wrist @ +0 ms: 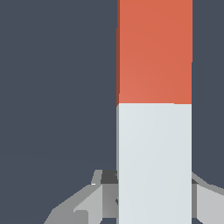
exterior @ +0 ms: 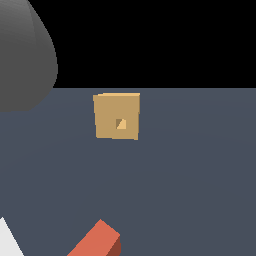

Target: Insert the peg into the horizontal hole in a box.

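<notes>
The tan box (exterior: 116, 116) stands on the dark floor in the middle of the exterior view, its face turned to the camera. The small square hole (exterior: 120, 123) is near the centre of that face. The peg (wrist: 154, 109) fills the wrist view, red-orange at the far half and whitish-grey at the near half. In the exterior view only its red-orange end (exterior: 98, 241) shows, at the bottom edge, well short of the box. My gripper (wrist: 154, 192) straddles the whitish end, with one grey finger (wrist: 89, 201) on each side and the pads against the peg.
A big grey rounded part of the arm (exterior: 22, 55) fills the exterior view's upper left. A white shape (exterior: 7, 242) sits in the bottom left corner; I cannot tell what it is. Dark flat floor (exterior: 200, 175) lies between the peg and the box.
</notes>
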Controlling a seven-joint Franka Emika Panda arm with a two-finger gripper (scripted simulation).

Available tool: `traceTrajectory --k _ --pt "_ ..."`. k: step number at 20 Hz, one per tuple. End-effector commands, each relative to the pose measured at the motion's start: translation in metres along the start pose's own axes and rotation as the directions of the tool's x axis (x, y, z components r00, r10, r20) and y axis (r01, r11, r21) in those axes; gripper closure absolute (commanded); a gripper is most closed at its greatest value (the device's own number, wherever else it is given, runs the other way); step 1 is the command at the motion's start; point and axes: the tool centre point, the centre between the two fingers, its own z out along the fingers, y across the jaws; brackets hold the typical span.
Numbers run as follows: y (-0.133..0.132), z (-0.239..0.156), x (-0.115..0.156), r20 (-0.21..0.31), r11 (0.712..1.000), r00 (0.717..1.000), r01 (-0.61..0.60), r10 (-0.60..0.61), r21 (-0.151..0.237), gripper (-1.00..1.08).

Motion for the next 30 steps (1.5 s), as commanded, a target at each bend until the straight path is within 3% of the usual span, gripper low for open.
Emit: traceTrajectory --k 1,5,10,16,23,30 --pt "0.000 0.000 0.000 0.000 1.000 1.000 0.001 -0.001 0.000 1.08" --pt "-0.002 -0.002 0.012 0.000 1.000 1.000 0.019 -0.019 0.000 1.08" --pt "-0.011 -0.007 0.049 0.000 0.997 0.997 0.075 -0.075 0.000 1.08" --pt "-0.036 -0.017 0.123 0.000 0.982 0.982 0.191 -0.191 -0.001 1.08" --pt "-0.086 -0.032 0.223 0.001 0.936 0.936 0.351 -0.351 -0.001 1.08" --pt "-0.123 -0.041 0.280 0.001 0.896 0.896 0.444 -0.444 -0.001 1.08"
